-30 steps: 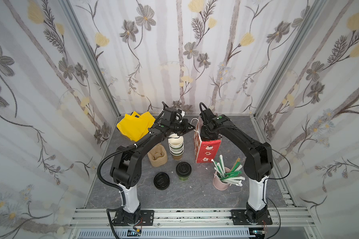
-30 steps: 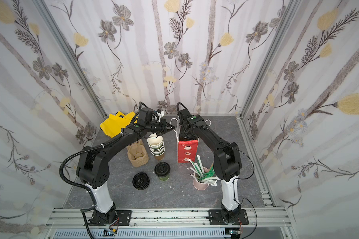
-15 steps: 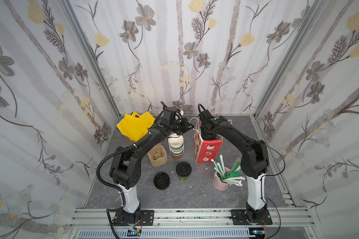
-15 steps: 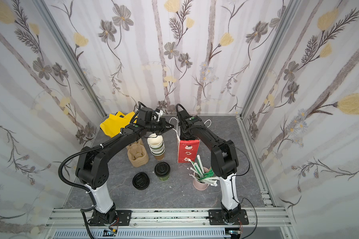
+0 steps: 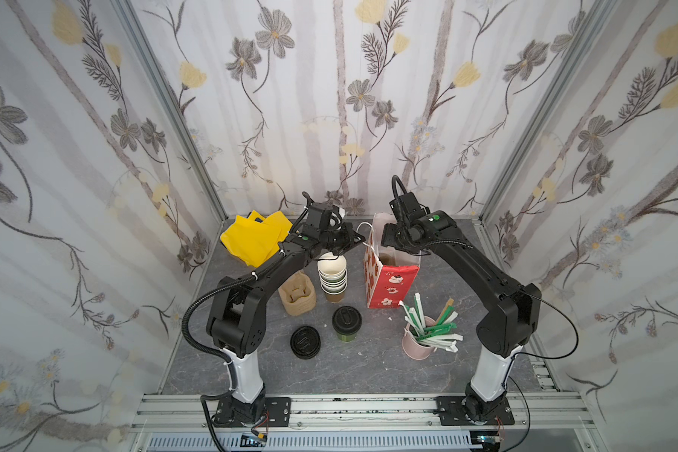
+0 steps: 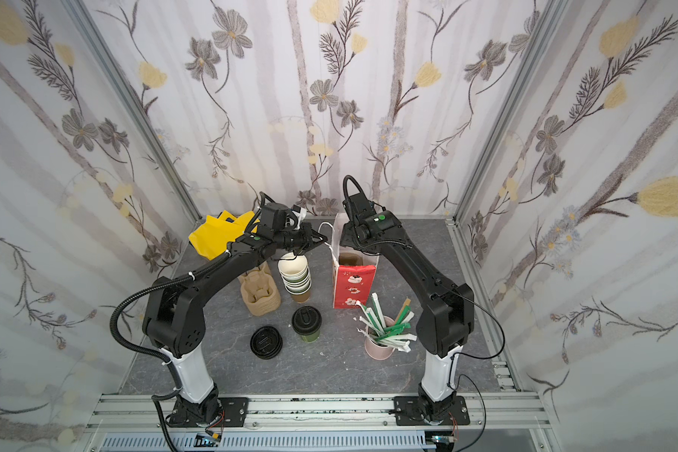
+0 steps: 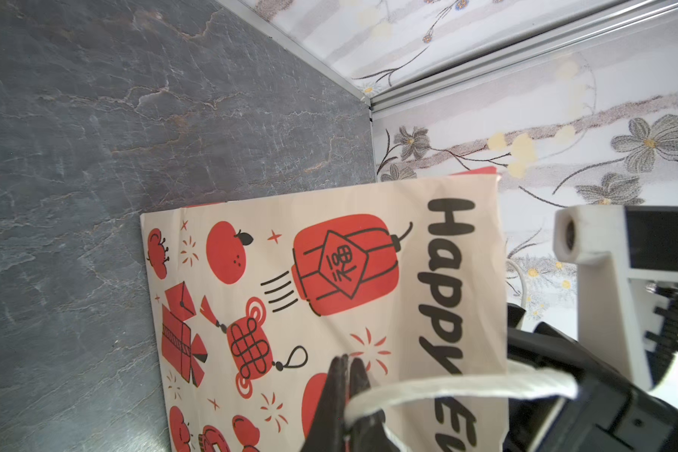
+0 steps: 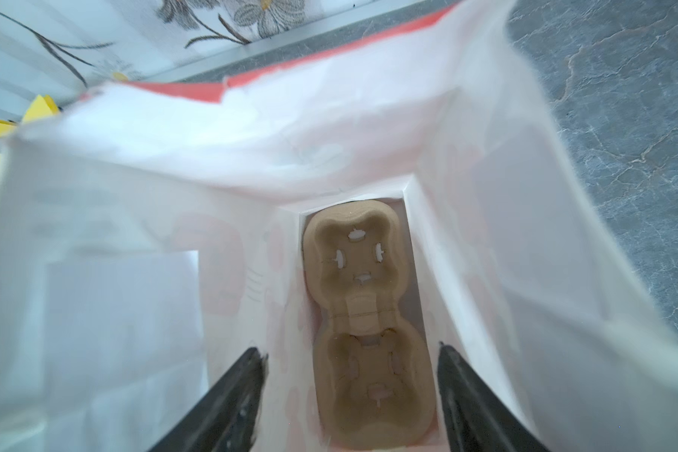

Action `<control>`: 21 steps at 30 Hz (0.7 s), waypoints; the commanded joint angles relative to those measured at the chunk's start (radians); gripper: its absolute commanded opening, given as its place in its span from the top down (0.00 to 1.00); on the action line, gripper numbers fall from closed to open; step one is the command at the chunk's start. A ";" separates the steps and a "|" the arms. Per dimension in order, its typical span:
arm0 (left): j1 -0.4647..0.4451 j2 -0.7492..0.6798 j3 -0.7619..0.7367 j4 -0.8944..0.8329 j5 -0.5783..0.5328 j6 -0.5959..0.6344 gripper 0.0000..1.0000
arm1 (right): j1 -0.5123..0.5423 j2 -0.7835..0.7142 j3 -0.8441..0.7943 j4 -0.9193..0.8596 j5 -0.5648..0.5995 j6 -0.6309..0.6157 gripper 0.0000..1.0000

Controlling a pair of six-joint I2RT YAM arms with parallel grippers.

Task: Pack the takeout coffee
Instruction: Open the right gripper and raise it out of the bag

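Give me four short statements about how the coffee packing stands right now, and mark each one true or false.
1. The left gripper is shut on the white string handle of the paper bag. True.
2. The lidded green cup sits inside the bag. False: it stands on the table, beside the loose black lids.
3. A cardboard cup carrier lies at the bottom of the bag. True.
4. The right gripper is clamped on the carrier. False: its jaws stand open at the bag's mouth, above the carrier, holding nothing.
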 commanded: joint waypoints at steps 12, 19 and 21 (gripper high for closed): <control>0.012 -0.006 0.009 0.022 -0.006 0.017 0.85 | 0.012 -0.253 0.007 0.035 0.116 -0.044 0.35; 0.031 -0.065 0.028 0.020 -0.060 0.008 0.45 | -0.062 -0.281 -0.001 -0.096 0.100 -0.100 0.27; 0.040 -0.077 0.030 0.017 -0.052 -0.017 0.44 | -0.078 -0.246 0.011 -0.093 0.002 -0.126 0.22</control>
